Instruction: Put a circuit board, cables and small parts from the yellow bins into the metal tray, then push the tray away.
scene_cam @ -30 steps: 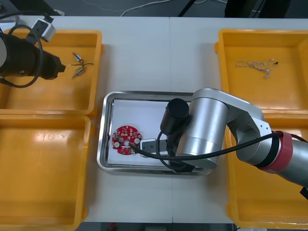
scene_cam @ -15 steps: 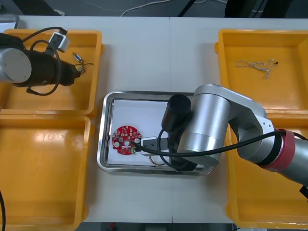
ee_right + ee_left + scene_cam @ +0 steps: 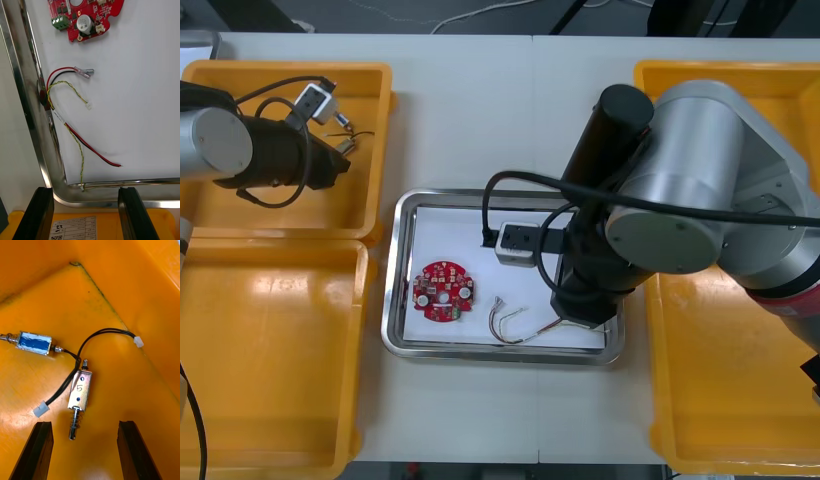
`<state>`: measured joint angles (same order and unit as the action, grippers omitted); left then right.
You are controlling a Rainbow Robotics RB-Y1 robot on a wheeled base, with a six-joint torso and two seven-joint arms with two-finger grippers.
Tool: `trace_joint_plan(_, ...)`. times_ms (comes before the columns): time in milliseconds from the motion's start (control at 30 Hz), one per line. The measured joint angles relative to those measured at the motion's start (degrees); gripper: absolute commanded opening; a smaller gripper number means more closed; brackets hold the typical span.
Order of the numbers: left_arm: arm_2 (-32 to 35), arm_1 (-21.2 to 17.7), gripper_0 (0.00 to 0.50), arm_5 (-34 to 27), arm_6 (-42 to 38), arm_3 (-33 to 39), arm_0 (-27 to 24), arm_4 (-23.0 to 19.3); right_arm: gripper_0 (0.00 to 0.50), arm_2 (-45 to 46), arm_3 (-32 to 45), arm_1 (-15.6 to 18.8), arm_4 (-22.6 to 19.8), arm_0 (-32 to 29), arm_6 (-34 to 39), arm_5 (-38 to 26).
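In the far-left yellow bin (image 3: 384,110), at ten o'clock from the metal tray (image 3: 398,290): our next small metal part (image 3: 79,390).
We judge it light, rigid and slippery (its black lead (image 3: 108,330) crosses a second part (image 3: 34,343)), so we'd pinch the flat body. The left gripper (image 3: 84,424) hovers wide above it. The right gripper (image 3: 85,191), spread and empty, hangs over the tray near the cable (image 3: 71,131).

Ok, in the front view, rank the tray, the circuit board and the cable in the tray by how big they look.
1. Tray, by far the largest.
2. Circuit board.
3. Cable: it spans wider than the circuit board but is thin, so it covers less.
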<state>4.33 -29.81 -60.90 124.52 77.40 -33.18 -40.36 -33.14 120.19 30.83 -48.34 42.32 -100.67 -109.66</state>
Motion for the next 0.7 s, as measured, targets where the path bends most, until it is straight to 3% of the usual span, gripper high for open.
trace_joint_plan(367, -0.6, 0.0, 0.5, 2.6, 0.0, -3.2, -2.3, 0.5, 0.5, 8.8, 4.4, 0.5, -0.7, -0.6, 18.0, -0.2)
trace_joint_plan(567, -1.5, 0.1, 0.5, 3.1, 0.0, -4.7, -3.1, 1.1, 0.5, 14.4, 7.9, 2.4, -0.7, -4.7, 27.7, -0.2)
trace_joint_plan(700, -1.5, 0.6, 0.5, 3.2, 0.0, -6.7, -4.2, 1.5, 0.5, 18.0, 9.6, 4.4, -1.0, -8.0, 30.2, -0.2)
